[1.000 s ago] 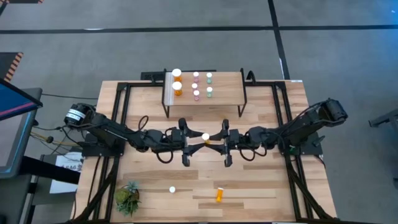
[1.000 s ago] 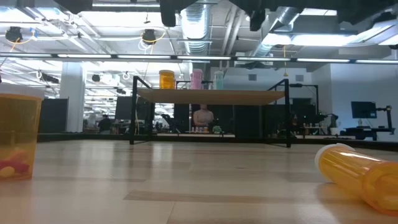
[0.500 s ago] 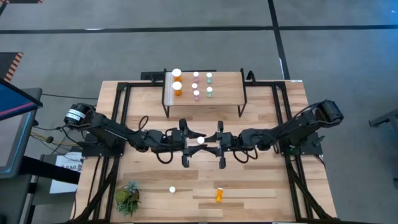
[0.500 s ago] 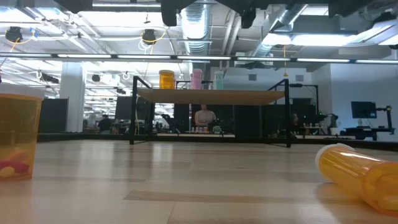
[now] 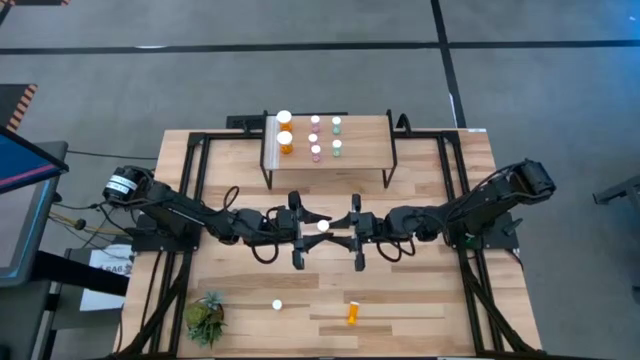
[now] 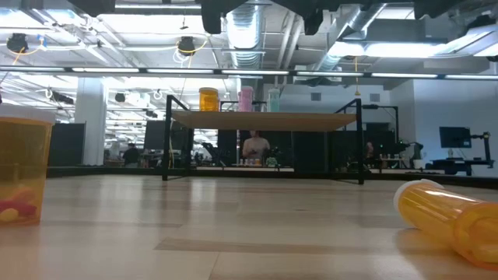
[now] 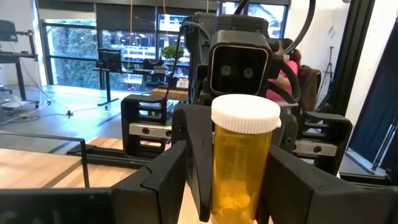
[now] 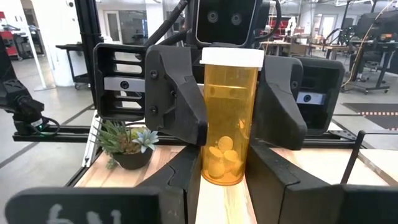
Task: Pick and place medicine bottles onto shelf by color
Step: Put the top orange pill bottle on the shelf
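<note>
An orange medicine bottle (image 5: 322, 226) with a white cap hangs upright over the middle of the table, between my two grippers, which meet there head-on. My right gripper (image 5: 336, 230) is shut on it. My left gripper (image 5: 312, 230) is open, with a finger (image 8: 177, 93) on either side of the bottle; I cannot tell whether they touch it. On the shelf (image 5: 365, 140) at the far side stand two orange bottles (image 5: 285, 130), pink ones (image 5: 315, 136) and green ones (image 5: 336, 136). One orange bottle (image 5: 352, 313) lies on its side near the front; another (image 5: 277, 305) stands upright. My right gripper pinches the bottle's orange body (image 8: 210, 165), below the cap, between its two fingers (image 8: 183, 180). The fingers come level from the table's right side. The bottle stands upright, cap up, lifted well clear of the table.
A small potted plant (image 5: 205, 318) stands at the front left corner. Black frame rails (image 5: 190, 200) run along both sides of the table. A person (image 6: 253, 146) shows in the room beyond the shelf.
My right gripper has carried the bottle toward the table's left, bringing it between the fingers of my left gripper. The bottle has stayed upright and clear of the table.
</note>
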### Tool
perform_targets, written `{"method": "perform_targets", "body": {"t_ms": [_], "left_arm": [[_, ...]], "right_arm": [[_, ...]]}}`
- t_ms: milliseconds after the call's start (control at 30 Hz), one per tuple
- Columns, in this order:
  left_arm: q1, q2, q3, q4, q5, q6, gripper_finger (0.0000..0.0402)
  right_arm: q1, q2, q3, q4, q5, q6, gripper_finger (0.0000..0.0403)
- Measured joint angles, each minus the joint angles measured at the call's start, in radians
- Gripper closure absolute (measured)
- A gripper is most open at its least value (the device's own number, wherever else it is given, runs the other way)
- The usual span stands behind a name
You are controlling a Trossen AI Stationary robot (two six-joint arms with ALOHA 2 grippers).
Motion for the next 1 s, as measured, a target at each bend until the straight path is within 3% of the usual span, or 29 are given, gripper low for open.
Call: {"method": "perform_targets", "body": {"t_ms": [367, 567, 1000], "left_arm": [[-0.001, 0.0, 0.0, 0.001, 0.002, 0.001, 0.0289], [-0.001, 0.001, -0.001, -0.019, 0.002, 0.001, 0.0298], [-0.005, -0.131, -0.001, -0.293, -0.063, -0.024, 0.0299]], "right_arm": [[0.0, -0.001, 0.0, -0.001, 0.001, 0.007, 0.0276], [-0.001, -0.003, 0.0, -0.045, 0.001, 0.016, 0.0269], [-0.006, -0.127, -0.001, -0.265, -0.006, 0.078, 0.0167]]}}
